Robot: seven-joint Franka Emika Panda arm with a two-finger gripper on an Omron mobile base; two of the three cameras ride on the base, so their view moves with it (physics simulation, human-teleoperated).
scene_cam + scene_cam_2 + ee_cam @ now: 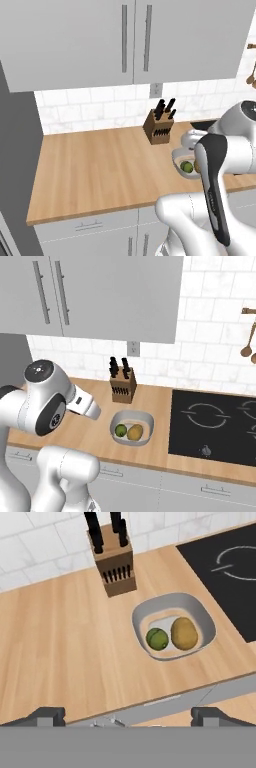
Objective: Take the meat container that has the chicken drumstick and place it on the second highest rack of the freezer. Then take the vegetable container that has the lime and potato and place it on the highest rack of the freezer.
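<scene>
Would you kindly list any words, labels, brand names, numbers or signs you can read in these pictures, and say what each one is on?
There is no readable text in any view.
The knife block bears no label.
The grey container holding the lime and potato is unmarked.
The black cooktop shows pale ring outlines and a small mark near its front edge, too small to read as any sign.
The wall outlet and upper cabinets are blank.

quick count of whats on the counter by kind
vegetable container: 1
lime: 1
potato: 1
knife block: 1
total: 4
</scene>
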